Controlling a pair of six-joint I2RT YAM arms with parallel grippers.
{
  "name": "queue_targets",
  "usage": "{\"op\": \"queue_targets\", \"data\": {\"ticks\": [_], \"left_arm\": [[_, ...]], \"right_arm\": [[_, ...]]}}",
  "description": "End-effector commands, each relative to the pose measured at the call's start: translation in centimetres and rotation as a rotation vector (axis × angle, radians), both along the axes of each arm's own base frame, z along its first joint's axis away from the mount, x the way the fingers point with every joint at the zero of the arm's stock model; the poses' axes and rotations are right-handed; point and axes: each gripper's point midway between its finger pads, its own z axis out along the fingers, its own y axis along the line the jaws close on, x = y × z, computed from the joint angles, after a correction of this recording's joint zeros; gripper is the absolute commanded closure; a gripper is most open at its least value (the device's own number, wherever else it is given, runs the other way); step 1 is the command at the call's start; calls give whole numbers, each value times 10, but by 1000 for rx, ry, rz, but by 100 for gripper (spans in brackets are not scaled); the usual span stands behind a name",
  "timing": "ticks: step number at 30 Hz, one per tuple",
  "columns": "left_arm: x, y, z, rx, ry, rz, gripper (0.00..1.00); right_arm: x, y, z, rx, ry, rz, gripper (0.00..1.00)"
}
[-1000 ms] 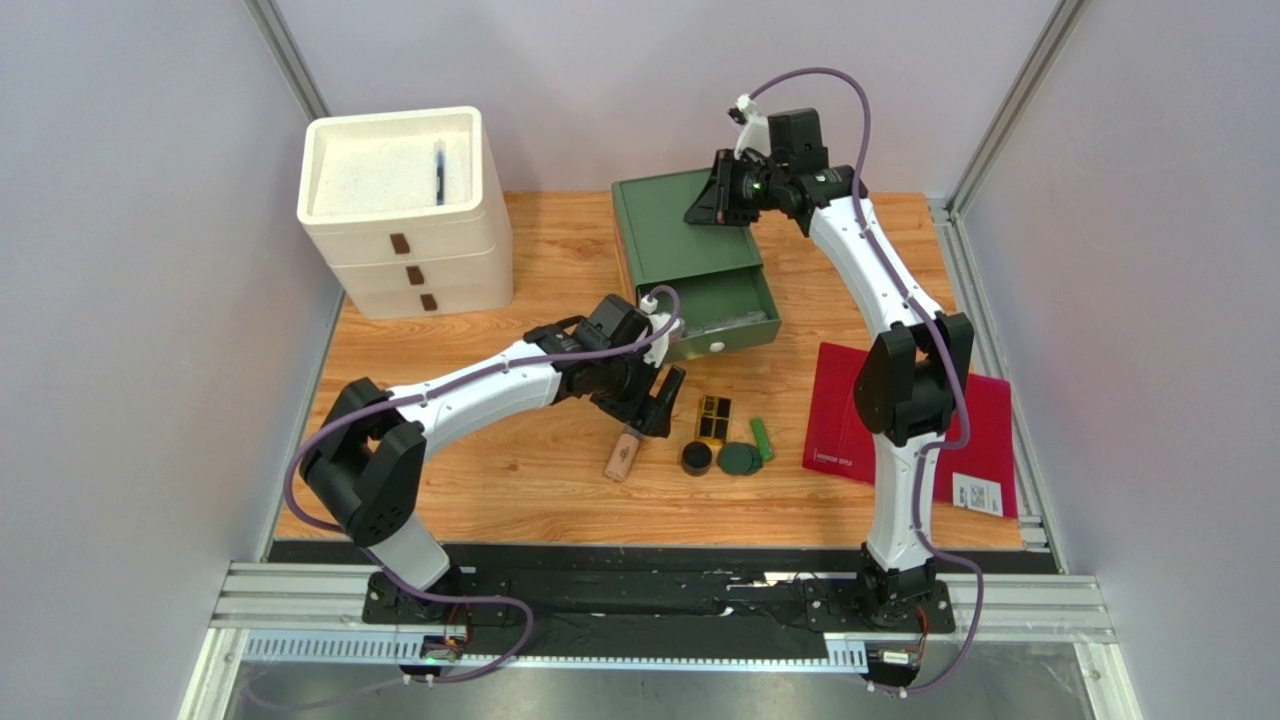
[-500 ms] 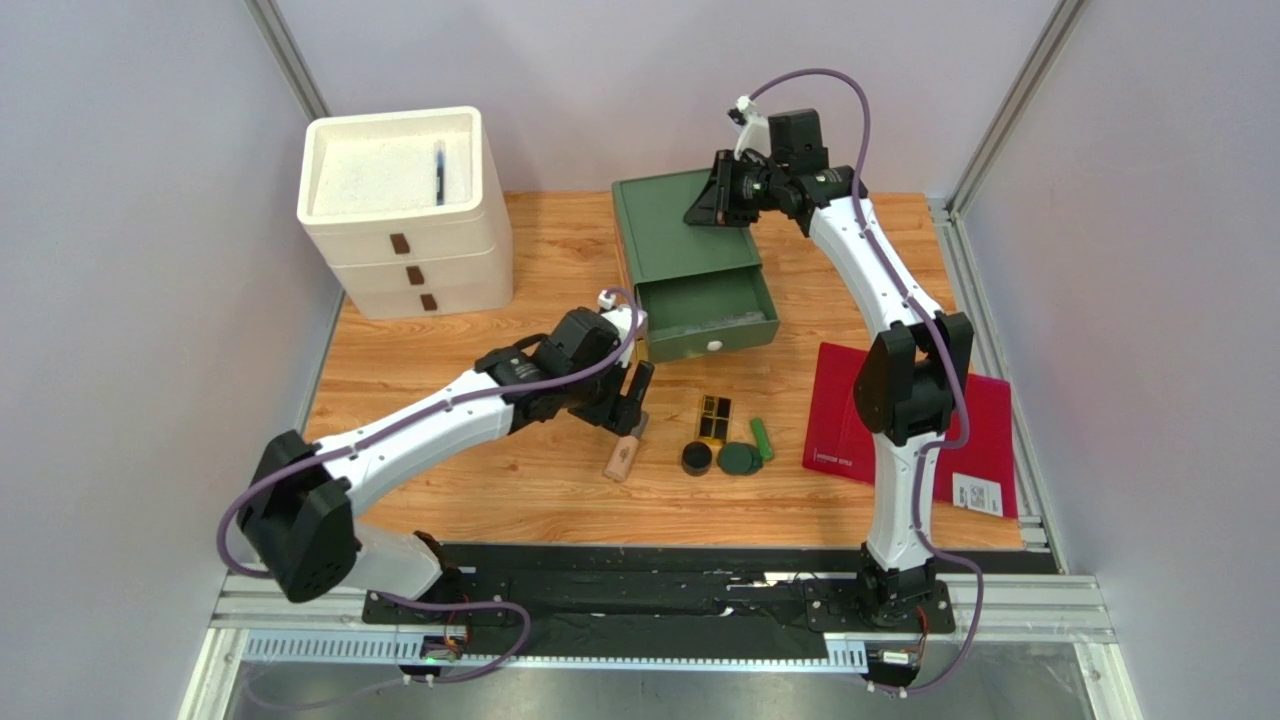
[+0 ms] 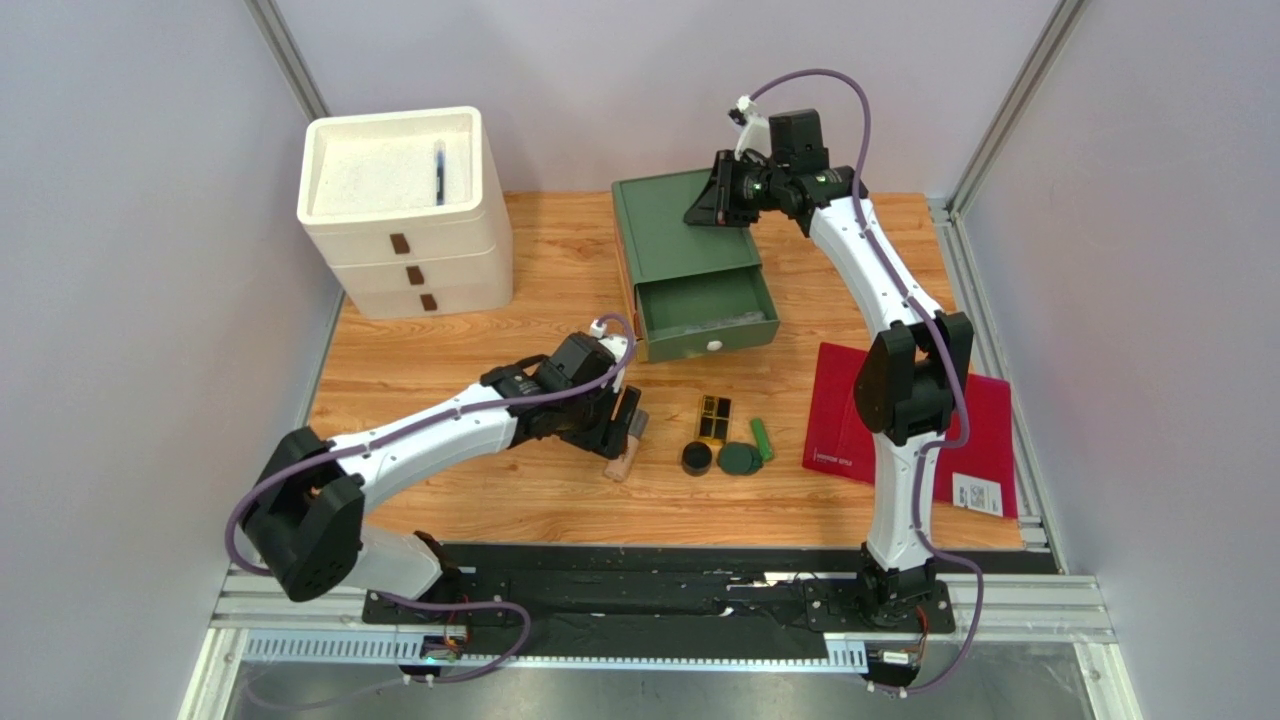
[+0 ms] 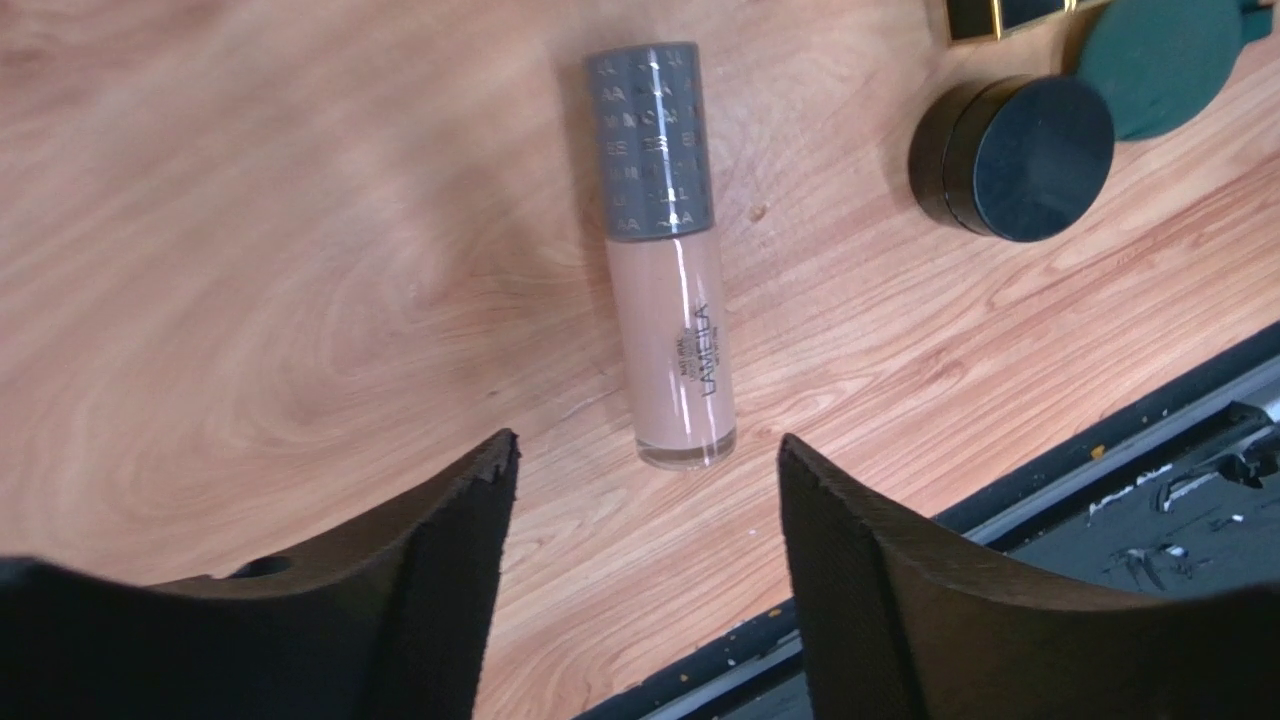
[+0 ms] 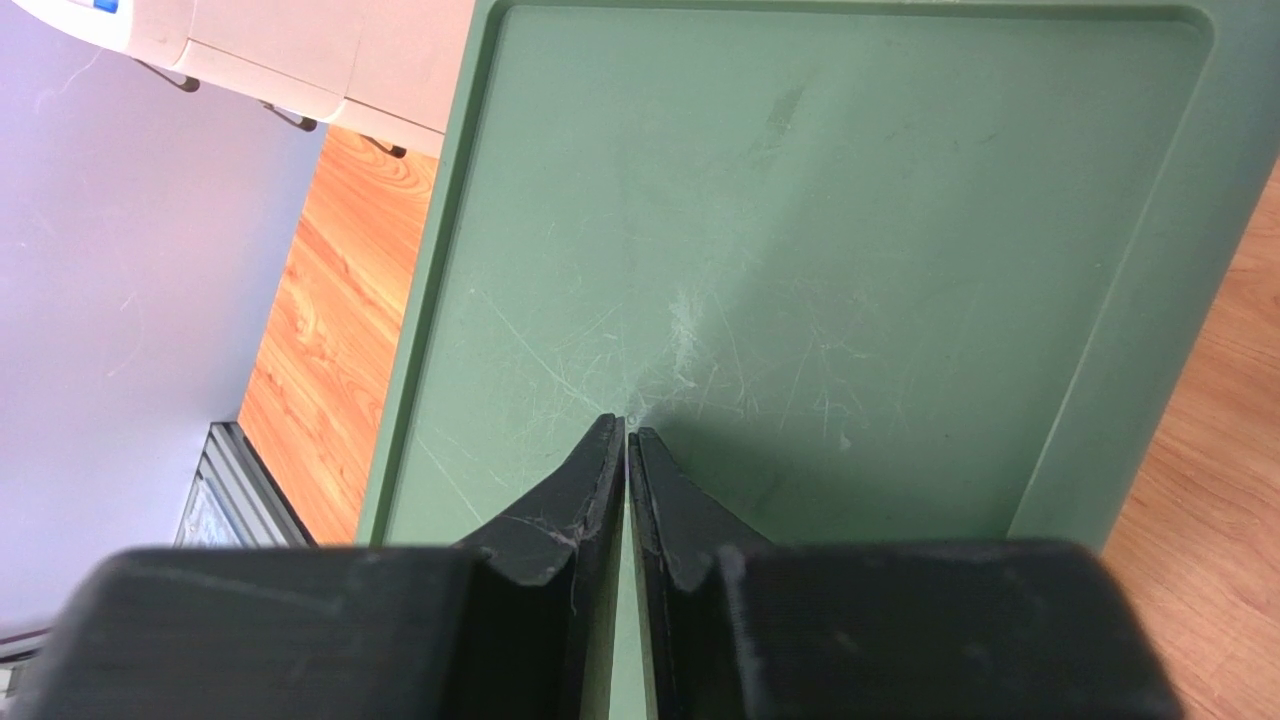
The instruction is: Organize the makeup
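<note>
A beige tube (image 4: 669, 300) with a grey cap lies on the wooden table, its base toward my left gripper (image 4: 646, 446). That gripper is open, and its fingertips straddle the tube's base end without touching it. In the top view the left gripper (image 3: 621, 428) hovers over the tube (image 3: 618, 462). Right of it lie a black-and-gold case (image 3: 714, 416), a round black jar (image 3: 696, 458), a dark green compact (image 3: 738, 459) and a bright green stick (image 3: 763, 440). My right gripper (image 5: 625, 429) is shut, empty, with its tips at the top of the green drawer box (image 5: 842, 270).
The green box (image 3: 669, 225) has its drawer (image 3: 706, 318) pulled open toward me. A white three-drawer unit (image 3: 398, 210) stands at the back left. A dark red folder (image 3: 984, 450) lies at the right under the right arm. The table's black front rail (image 4: 1142, 495) is close in front of the tube.
My left arm has swung back toward the near edge and come down over the beige tube, and its jaws have narrowed a little. The right arm has not moved.
</note>
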Motion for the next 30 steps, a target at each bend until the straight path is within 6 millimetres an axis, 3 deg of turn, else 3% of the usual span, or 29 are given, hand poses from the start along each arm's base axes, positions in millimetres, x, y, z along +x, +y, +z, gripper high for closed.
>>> {"op": "queue_targets", "data": {"ticks": [1,5,15,18,21,22,30], "left_arm": [[2,-31,-7,-115,48,-40,34],[0,-36,-30,-116,94,-31,37],[0,-39,-64,-69,158,-25,41],[-1,-35,-74,-37,177,-18,52],[-2,-24,-81,19,181,11,85],[-3,-18,-84,39,181,28,100],[-14,38,-77,142,138,179,100]], "right_arm": [[-9,-4,-53,-48,152,-6,86],[-10,-2,-55,-39,163,-2,86],[-13,-3,-54,-43,161,1,86],[-13,-4,-53,-45,157,-1,86],[-12,-5,-52,-44,154,-3,86],[-13,-4,-53,-46,155,-2,86],[-11,-3,-51,-42,152,-1,86]]}}
